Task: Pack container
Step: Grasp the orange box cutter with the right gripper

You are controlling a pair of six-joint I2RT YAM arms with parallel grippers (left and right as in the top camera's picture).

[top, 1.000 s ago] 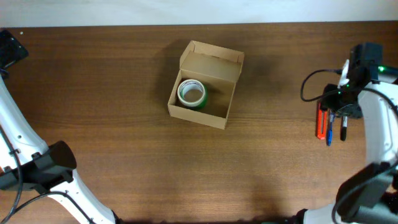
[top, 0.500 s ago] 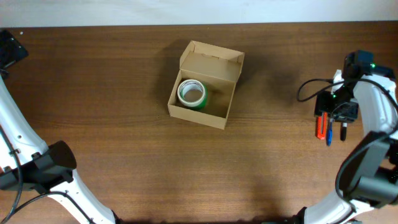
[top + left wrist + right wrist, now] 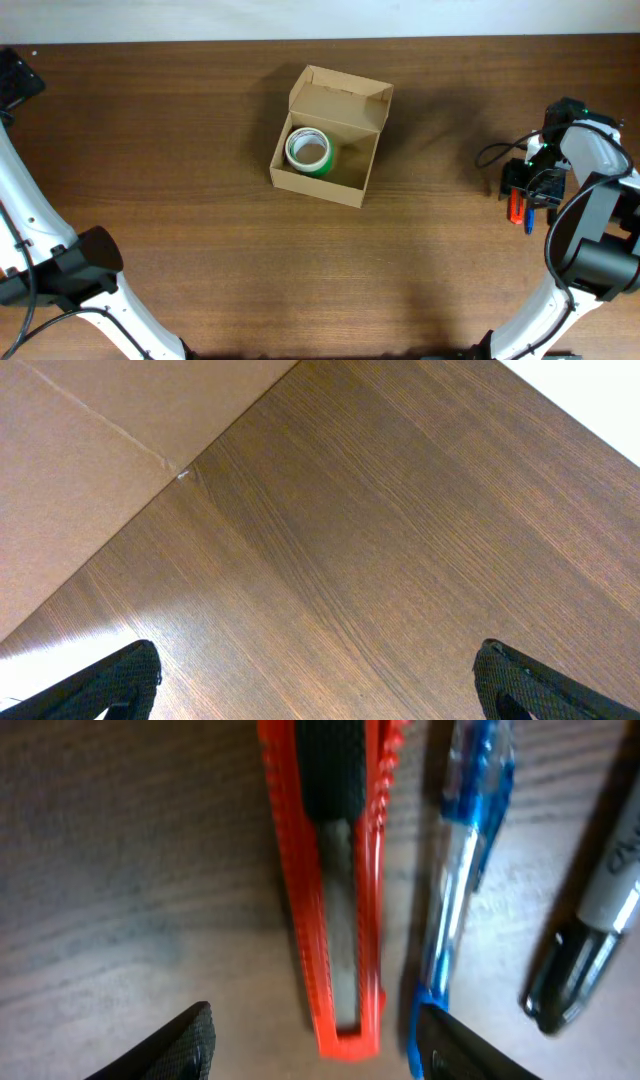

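Observation:
The tan cardboard container (image 3: 330,150) stands open at mid-table, flap lid tilted back, with a green and white tape roll (image 3: 308,151) inside at its left. My right gripper (image 3: 315,1045) is open low over a red box cutter (image 3: 335,890), its fingers straddling the cutter's near end; in the overhead view it sits at the far right (image 3: 528,185). A blue pen (image 3: 455,890) lies right of the cutter, against the right finger. A black marker (image 3: 590,935) lies further right. My left gripper (image 3: 315,685) is open over bare wood, far from the container.
The cutter (image 3: 514,207) and blue pen (image 3: 529,217) lie side by side near the table's right edge. A tan surface (image 3: 90,450) fills the upper left of the left wrist view. The left arm (image 3: 60,270) stands at the table's front left.
My right gripper has moved down over the red cutter and pens and turned, so it now covers their upper ends. The container, tape roll and left arm have not moved.

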